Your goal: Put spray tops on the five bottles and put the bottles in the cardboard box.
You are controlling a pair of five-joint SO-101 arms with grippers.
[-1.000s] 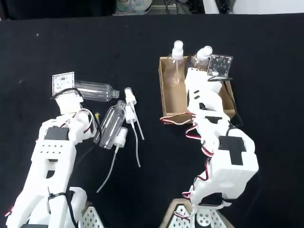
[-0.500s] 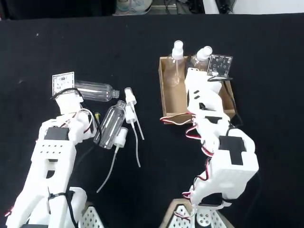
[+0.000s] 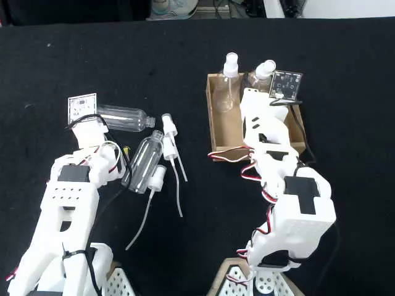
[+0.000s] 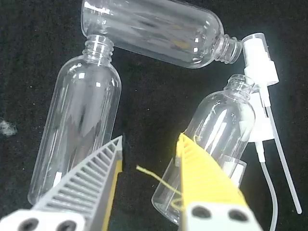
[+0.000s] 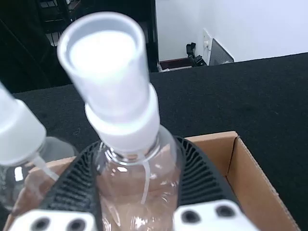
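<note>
Right of centre in the upper half of the high view, the right claw is clenched round a capped bottle standing in the cardboard box, beside another capped bottle. At centre left, the left claw hangs released over three uncapped bottles lying on the black bench, with loose spray tops just beside them.

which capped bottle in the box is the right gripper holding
The capped bottle on the high view's right; the right gripper clamps it, the other bottle stands free.
</note>
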